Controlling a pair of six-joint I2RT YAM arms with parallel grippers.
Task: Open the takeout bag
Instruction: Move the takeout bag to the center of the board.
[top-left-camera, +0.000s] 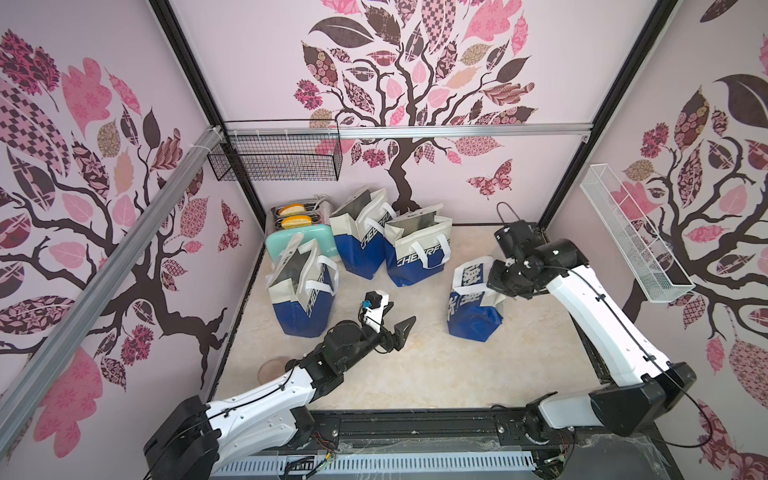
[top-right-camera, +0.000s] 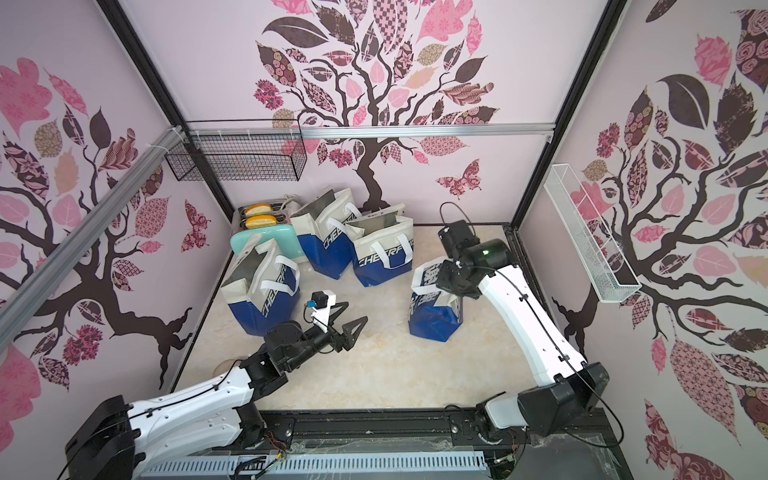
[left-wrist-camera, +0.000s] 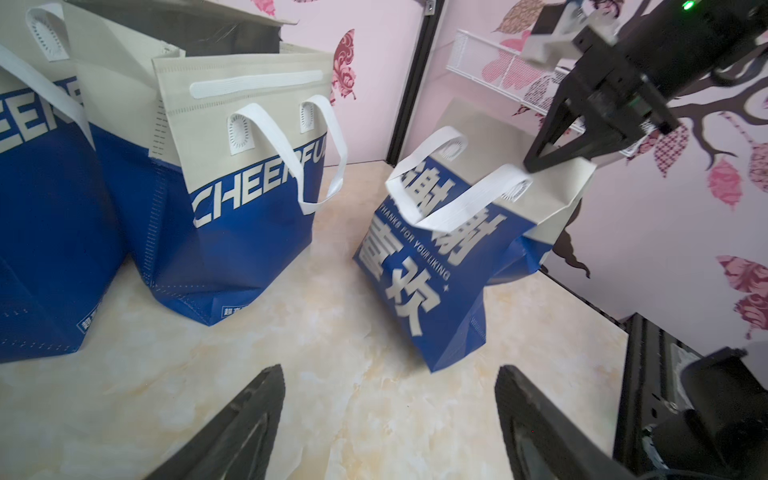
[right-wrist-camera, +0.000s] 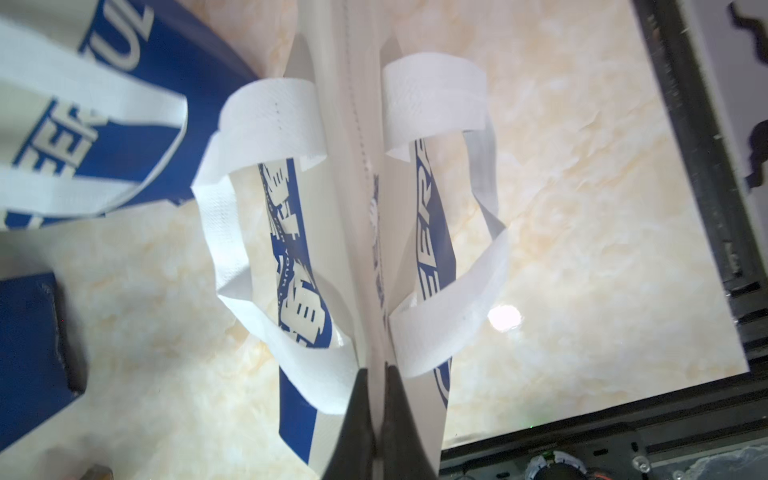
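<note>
Takeout bag (top-left-camera: 473, 311) standing on marbled tabletop (top-left-camera: 436, 365), pink tree-mural walls (top-left-camera: 257, 62)

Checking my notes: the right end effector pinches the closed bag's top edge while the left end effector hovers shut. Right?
No: the left end effector hovers open, as the left wrist view shows. The right end effector does pinch the top edge of the closed bag.
</note>
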